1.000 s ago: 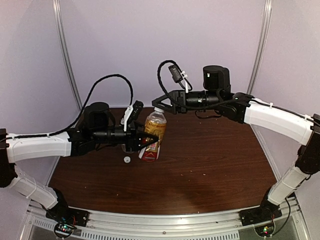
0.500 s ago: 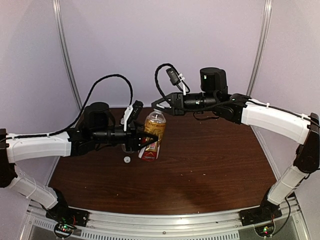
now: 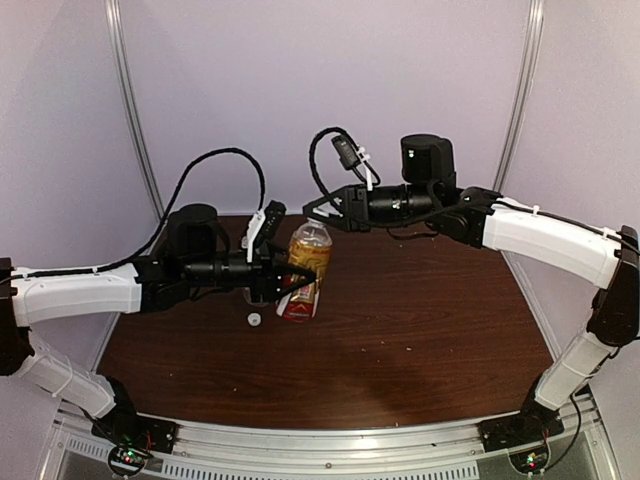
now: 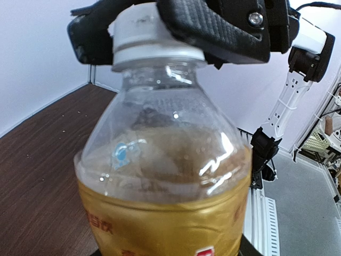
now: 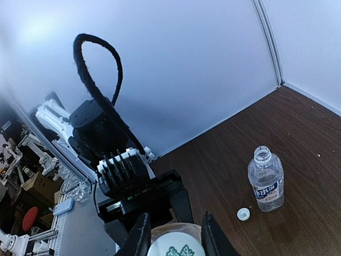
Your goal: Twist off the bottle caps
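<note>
Cap [image 4: 152, 37] in right tool [image 5: 175, 237] (open bottle [image 5: 265, 181] beyond)

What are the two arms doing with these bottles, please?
The left gripper holds the amber bottle by its body, slightly tilted. The right gripper is shut on its white cap, which sits on the neck, probably ready to be twisted off. The clear bottle stands on the table with its neck open and a loose cap lying beside it, so that one looks done.
</note>
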Controlling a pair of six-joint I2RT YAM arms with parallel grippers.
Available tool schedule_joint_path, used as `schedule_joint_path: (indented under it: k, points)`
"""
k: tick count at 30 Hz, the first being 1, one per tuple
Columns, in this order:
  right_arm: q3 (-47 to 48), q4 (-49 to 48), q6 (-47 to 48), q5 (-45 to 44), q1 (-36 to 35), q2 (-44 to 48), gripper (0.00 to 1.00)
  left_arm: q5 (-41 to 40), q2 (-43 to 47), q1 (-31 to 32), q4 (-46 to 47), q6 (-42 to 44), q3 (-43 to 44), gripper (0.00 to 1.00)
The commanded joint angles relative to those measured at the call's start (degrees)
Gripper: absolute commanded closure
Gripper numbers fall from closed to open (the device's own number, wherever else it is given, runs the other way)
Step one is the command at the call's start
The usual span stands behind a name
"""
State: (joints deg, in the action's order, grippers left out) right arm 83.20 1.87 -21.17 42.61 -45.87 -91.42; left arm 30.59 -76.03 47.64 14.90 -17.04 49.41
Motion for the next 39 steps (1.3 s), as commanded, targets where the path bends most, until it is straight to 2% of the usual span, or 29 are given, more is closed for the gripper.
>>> schedule_joint_path:
  k: [1, 4, 8, 12, 15, 19, 22, 27, 32, 35, 39]
  points:
    - [0.08, -3.01, 5.78, 9.57, 0.8, 0.15, 1.0, 6.22, 1.85, -0.13, 5.06, 0.37, 0.35, 0.67]
    - [0.08, -4.44, 10.28, 17.87, 0.95, -0.07, 0.99, 13.2, 1.78, -0.11, 9.64, -1.59, -0.68, 0.67]
    - [0.62, -3.18, 16.84, 27.89, 1.12, -0.51, 0.94, 20.75, 1.39, -0.09, 16.21, -5.28, -1.67, 0.67]
    - [1.69, -3.23, 18.28, 33.8, 1.56, -2.08, 0.9, 24.28, 0.76, -0.06, 20.12, -7.7, -1.78, 0.67]
    - [1.69, -3.79, 17.85, 35.11, 1.85, -2.45, 0.85, 24.69, 0.62, -0.05, 20.53, -8.05, -1.87, 0.67]
    - [1.34, -3.46, 17.15, 32.11, 2.17, -1.66, 0.8, 24.25, 0.62, 0.0, 20.32, -7.68, -2.19, 0.67]
    - [1.58, -1.64, 16.27, 26.19, 2.27, -0.87, 0.74, 23.14, 0.7, -0.01, 19.16, -6.92, -2.07, 0.67]
    - [1.11, 0.84, 13.36, 17.45, 2.32, 1.25, 0.53, 19.41, 1.06, -0.04, 14.28, -4.09, -1.55, 0.67]
    - [-0.17, -0.18, 9.52, 13.22, 2.21, 3.99, 0.34, 15.15, 0.67, -0.01, 10.27, -2.04, -0.67, 0.67]
    - [-0.08, 0.49, 7.77, 10.08, 2.19, 5.02, 0.28, 12.9, 0.46, -0.02, 8.62, -1.34, -0.13, 0.67]
    - [0.17, 1.59, 4.76, 3.8, 2.1, 5.66, 0.25, 9.91, 0.18, 0.0, 6.59, -0.61, 0.54, 0.67]
